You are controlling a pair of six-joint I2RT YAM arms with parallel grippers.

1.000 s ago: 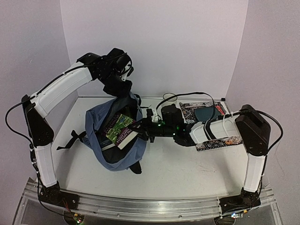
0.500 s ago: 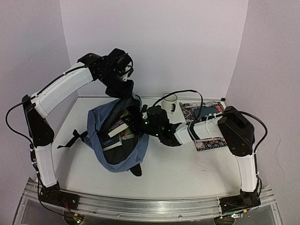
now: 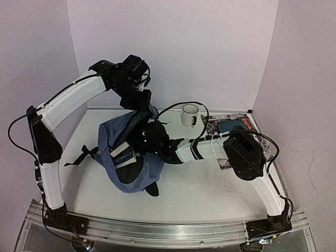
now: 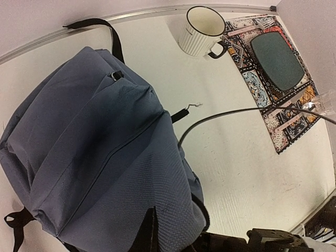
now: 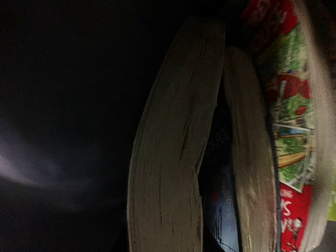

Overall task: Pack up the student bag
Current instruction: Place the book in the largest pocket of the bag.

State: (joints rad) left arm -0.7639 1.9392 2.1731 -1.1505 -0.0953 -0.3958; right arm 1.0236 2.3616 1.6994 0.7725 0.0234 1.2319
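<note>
The right claw point(image 3: 137, 149) has apparently sunk inside the student bag point(image 3: 131, 178).

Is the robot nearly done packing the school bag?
Partly. At least three books sit inside the student bag. The left end effector pinches its top up, and the right end effector is down inside by the books. The mug and the dark flat thing on the mat are outside, maybe next.

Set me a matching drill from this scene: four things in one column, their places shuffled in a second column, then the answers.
1. slate-blue fabric backpack
2. white ribbed ceramic mug
3. dark teal oval plate
4. paperback books

A. on the patterned cloth mat
B. inside the backpack
C. upright on the bare tabletop, beside the mat
D. on the table's left side, mouth open

Pairs: 1-D, 2-C, 3-A, 4-B.
</note>
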